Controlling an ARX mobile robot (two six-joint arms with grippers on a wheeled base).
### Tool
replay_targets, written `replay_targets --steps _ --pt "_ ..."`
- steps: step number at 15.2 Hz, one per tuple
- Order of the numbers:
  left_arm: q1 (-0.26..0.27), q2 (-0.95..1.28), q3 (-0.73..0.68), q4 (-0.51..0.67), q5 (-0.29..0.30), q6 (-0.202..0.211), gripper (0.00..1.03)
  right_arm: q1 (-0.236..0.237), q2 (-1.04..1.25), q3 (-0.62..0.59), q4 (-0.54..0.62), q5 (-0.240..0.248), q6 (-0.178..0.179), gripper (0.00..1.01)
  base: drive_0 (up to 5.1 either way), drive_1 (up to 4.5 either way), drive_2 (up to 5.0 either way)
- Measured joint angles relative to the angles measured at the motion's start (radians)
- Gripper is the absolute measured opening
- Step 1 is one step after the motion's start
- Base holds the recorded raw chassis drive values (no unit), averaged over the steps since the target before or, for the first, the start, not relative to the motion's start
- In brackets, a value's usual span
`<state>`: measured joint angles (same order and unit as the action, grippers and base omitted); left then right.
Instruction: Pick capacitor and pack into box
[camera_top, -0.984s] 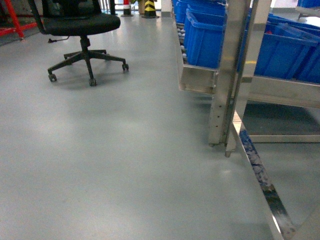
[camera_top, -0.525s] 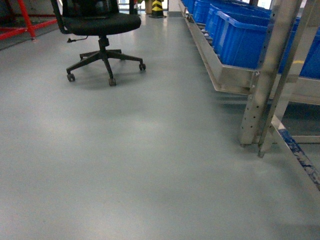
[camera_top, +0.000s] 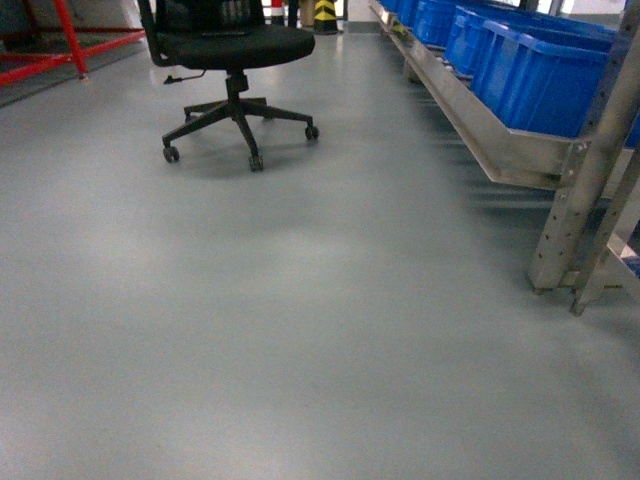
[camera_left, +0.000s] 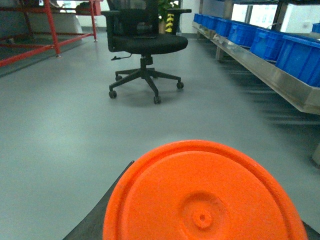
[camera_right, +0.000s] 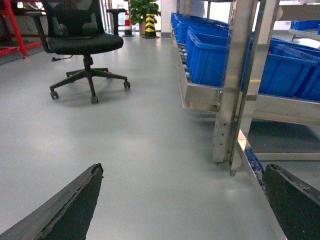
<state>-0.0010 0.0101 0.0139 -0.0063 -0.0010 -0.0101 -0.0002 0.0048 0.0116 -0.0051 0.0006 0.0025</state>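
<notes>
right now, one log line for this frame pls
phase: driving, no box in view | left gripper: holds orange disc-shaped item | right gripper: open, empty | ahead: office chair, blue bins on rack at right

Right claw (camera_right: 182, 205) with two dark, rough-edged wedge fingers (camera_right: 65, 210), perhaps rubber-faced, left claw's dark edge barely visible

Right pincer (camera_right: 182, 205) fingers spread wide, left pincer hidden

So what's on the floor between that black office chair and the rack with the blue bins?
Nothing: in the head view, only bare grey floor lies between the office chair and the rack holding the blue bins.
</notes>
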Motion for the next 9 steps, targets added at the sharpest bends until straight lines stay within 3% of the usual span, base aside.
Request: replay_targets --steps 9 --pt "0.000 0.000 0.000 -0.001 0.000 0.000 0.43 0.000 0.000 0.000 0.000 -0.001 0.000 0.98 -4.9 2.52 2.5"
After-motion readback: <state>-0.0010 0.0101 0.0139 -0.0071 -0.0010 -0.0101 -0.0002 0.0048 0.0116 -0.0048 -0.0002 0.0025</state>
